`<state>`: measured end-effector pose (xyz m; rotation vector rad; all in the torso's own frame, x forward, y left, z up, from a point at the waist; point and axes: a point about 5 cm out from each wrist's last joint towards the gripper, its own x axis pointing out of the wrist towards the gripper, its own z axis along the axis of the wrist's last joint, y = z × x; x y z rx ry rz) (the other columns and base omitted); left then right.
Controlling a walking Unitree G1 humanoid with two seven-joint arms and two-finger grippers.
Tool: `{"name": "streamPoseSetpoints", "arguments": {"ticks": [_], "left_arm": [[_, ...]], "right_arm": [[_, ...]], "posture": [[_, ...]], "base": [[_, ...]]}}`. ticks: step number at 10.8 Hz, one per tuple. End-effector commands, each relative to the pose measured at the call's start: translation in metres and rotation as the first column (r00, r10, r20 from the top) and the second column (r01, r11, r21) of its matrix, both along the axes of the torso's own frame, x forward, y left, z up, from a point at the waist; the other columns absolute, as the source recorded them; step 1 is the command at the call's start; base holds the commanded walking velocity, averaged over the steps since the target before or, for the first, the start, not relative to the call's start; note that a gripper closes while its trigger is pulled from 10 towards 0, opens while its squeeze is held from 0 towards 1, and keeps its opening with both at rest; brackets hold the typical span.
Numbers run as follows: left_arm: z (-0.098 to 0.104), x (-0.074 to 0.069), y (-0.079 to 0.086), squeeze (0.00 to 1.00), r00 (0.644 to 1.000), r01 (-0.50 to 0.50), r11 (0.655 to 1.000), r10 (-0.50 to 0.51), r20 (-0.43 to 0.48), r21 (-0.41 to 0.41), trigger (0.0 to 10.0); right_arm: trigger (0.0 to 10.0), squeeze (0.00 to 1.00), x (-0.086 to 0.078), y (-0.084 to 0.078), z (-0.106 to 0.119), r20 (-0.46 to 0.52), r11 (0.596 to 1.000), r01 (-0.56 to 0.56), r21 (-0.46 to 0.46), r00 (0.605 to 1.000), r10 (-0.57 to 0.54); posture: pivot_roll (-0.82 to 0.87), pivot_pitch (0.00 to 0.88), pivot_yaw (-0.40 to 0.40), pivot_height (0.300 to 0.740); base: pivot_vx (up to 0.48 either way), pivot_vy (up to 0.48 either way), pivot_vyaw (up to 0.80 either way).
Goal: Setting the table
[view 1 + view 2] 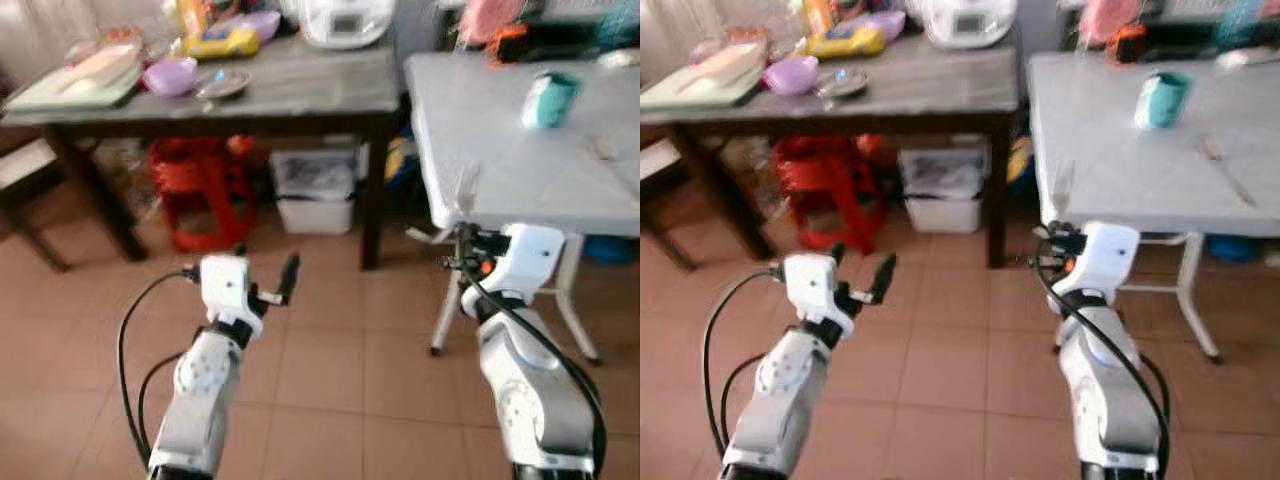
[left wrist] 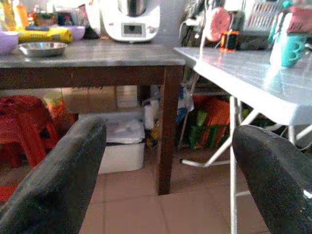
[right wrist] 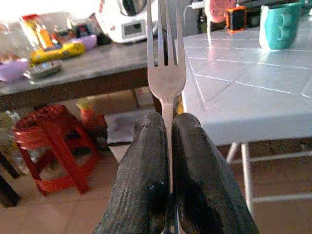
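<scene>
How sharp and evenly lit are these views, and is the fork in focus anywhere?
Both eye views are soft, the teal mug smeared; the white table looks washed out. Right wrist view: the fork in the right gripper is fairly crisp, background hazy. Left wrist view: left gripper's fingers blurred, glare on the tabletop.

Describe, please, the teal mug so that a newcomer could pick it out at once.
Find the pale grey folding table to the right of the dark wooden table. The teal mug stands towards its far side, apart from the cutlery lying nearer the right edge; it is the table's one upright, teal item.
</scene>
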<state>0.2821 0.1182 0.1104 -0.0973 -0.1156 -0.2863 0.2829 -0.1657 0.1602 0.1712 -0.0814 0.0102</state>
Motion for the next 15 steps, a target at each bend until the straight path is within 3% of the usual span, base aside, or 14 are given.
{"name": "streamPoseSetpoints", "arguments": {"ticks": [1,15], "left_arm": [[0.0035,0.0004,0.0049,0.0,1.0,-0.003,1.0,0.003,0.023,0.017,10.0],[0.0016,0.0022,-0.0017,0.0,0.999,0.049,0.999,-0.049,0.021,0.015,10.0]], "right_arm": [[10.0,0.0,0.0012,0.0059,0.0066,0.03,1.0,-0.024,0.0,0.999,0.024],[10.0,0.0,0.0003,0.0064,0.0037,0.034,0.999,-0.035,-0.023,0.999,0.036]], "posture": [[-0.11,0.063,0.068,0.74],[-0.12,0.051,0.075,0.74]], "base": [[0.0,0.0,0.0],[0.278,0.0,0.04]]}}
